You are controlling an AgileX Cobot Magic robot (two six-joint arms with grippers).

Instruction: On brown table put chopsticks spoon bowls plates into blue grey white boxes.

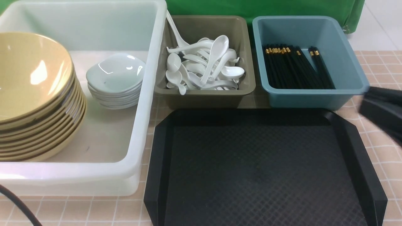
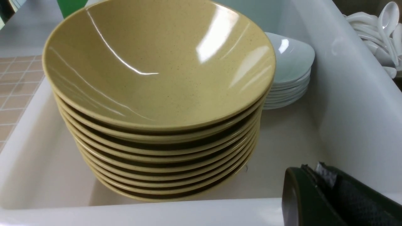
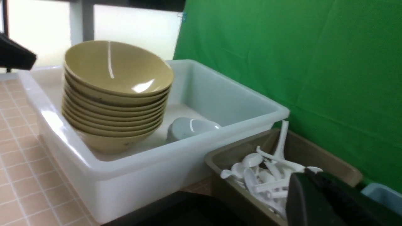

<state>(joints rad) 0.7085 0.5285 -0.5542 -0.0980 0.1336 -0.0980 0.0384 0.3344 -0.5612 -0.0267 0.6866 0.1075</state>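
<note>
Taking the black tray as my clock centre in the front view, with twelve pointing away from me, the white tub sits at ten, the olive-grey box at eleven and the blue box at one, all on the pink-tiled surface. My left pincer and right pincer are both pressed together, pinching nothing.

The yellow bowls lean in the tub, with the white plates at two o'clock from them. I'd expect the bowls to be stiff, slick and the heaviest lift; I'd take one by its raised rim. The plates look slippery and chippable, so rim again, gently. Spoons should be light and brittle: handle mid-length. Chopsticks, thin and apt to roll, want a mid-shaft pinch.

My count: three boxes, about eight bowls, roughly six plates, over a dozen spoons in a tangle, and around a dozen chopsticks or more, bunched too tightly to be exact.
</note>
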